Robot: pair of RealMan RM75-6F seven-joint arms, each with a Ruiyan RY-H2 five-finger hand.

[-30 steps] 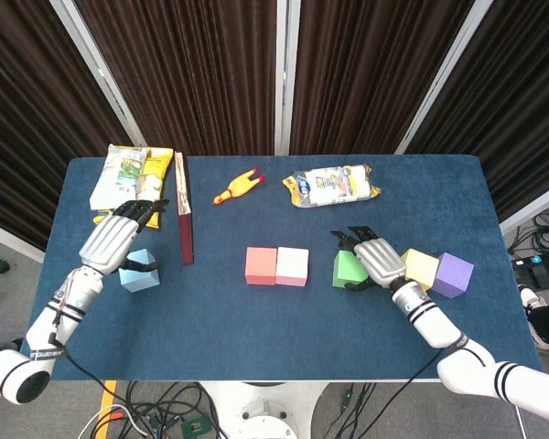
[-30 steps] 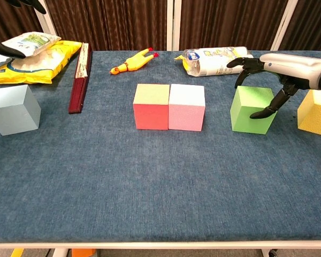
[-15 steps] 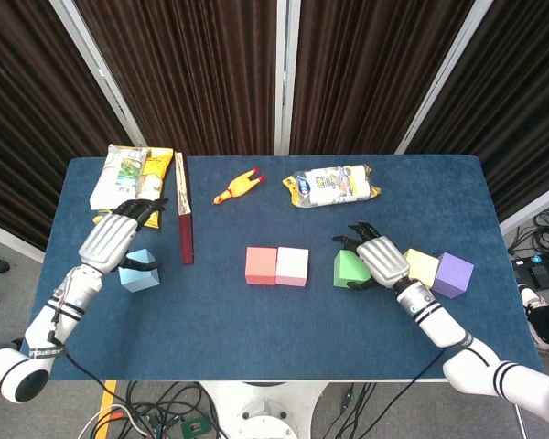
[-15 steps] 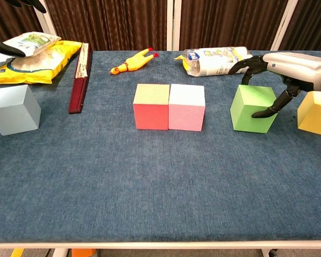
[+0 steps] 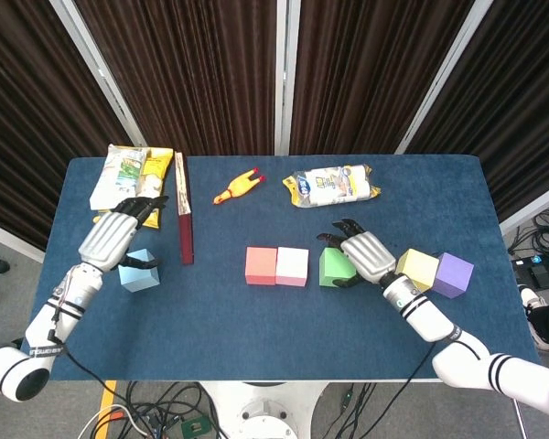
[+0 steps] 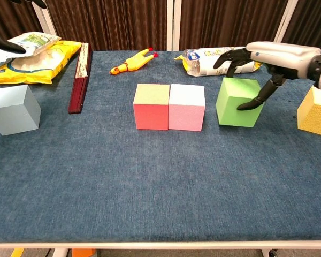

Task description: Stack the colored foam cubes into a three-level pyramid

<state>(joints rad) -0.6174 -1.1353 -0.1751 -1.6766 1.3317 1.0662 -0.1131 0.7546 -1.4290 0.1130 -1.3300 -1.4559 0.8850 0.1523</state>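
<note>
The right hand grips the green cube slightly above the bench, just beside the pink cube. Excess push can displace the pink-red pair. The left hand hovers, fingers spread, over the blue cube.

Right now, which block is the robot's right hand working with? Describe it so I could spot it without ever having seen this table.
Look at the blue table, in the row of foam cubes across its middle. Right of the touching red cube and pink cube is the green cube, with the right hand over it. It is the only green block, with dark fingers against it.
</note>
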